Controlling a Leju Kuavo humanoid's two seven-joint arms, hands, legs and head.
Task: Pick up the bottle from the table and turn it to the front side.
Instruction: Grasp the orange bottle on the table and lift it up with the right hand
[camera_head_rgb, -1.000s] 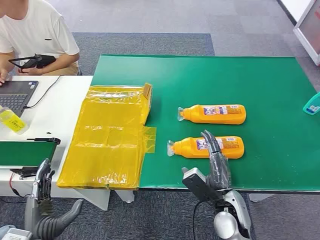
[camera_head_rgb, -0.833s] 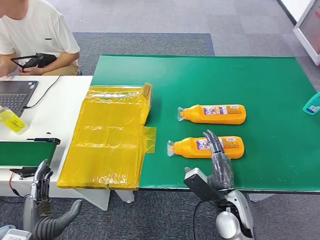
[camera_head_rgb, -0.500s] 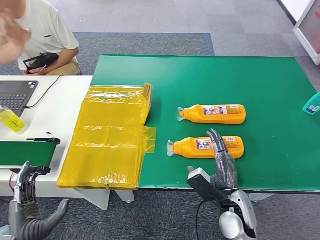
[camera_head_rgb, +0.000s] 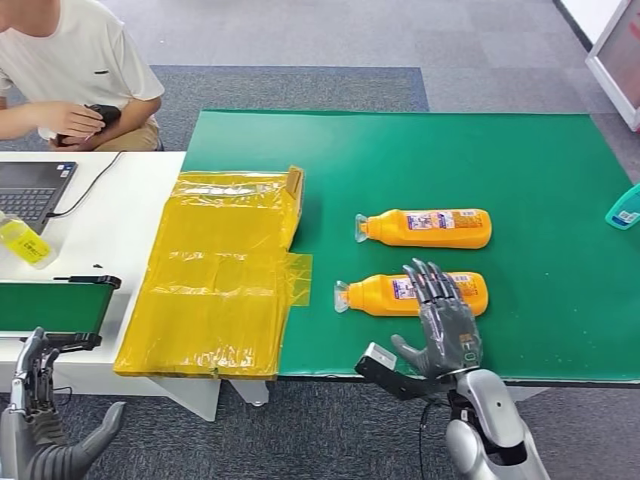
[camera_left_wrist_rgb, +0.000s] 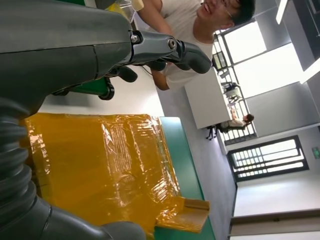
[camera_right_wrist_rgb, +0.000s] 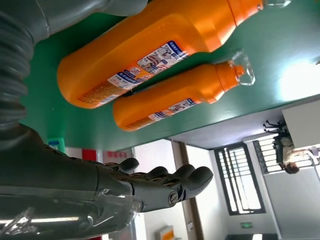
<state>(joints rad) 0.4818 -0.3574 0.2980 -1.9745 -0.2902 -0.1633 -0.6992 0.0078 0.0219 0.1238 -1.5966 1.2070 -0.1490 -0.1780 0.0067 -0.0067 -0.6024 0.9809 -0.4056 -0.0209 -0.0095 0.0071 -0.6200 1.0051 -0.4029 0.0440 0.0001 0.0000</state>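
Two orange bottles lay on their sides on the green bench (camera_head_rgb: 528, 180), caps pointing toward the left of the head frame. At the lower left corner of that frame the left hand (camera_head_rgb: 30, 385) was raised at the white desk's near edge, holding nothing, its fingers (camera_head_rgb: 36, 352) loosely apart. At the upper left a person (camera_head_rgb: 75, 60) sat behind a laptop (camera_head_rgb: 30, 190). Right of the desk a yellow plastic sheet (camera_head_rgb: 219, 280) draped the bench's left end. Right of centre, the far bottle (camera_head_rgb: 426, 228) lay above the near bottle (camera_head_rgb: 411, 294) in the frame, the two parallel and apart. At the lower right of centre the right hand (camera_head_rgb: 438, 320) was raised at the bench's near edge, its fingers (camera_head_rgb: 430, 280) spread apart over the near bottle's middle, gripping nothing; whether they touched it could not be told. At the far right edge sat a teal object (camera_head_rgb: 625, 208).
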